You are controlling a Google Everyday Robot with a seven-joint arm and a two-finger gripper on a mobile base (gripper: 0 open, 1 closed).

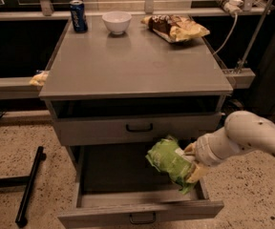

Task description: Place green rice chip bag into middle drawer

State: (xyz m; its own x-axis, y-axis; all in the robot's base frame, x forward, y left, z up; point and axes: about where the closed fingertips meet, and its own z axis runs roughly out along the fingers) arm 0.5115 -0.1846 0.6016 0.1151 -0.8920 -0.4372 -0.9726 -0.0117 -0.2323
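The green rice chip bag [171, 163] is a crinkly lime-green pouch held over the right part of the middle drawer [140, 209], which is pulled open below the cabinet. My gripper [191, 162] comes in from the right on the white arm [245, 138] and is shut on the bag, its yellowish fingers [195, 173] gripping the bag's right side. The bag hangs tilted, its lower end close to the drawer's right wall. The drawer's floor under the bag is hidden.
The closed drawer front with a black handle [139, 127] sits just above the bag. On the cabinet top [132, 66] stand a blue can [78, 15], a white bowl [116, 22] and a yellow-and-brown chip bag [175, 27]. A black stand leg [30, 185] lies on the floor at left.
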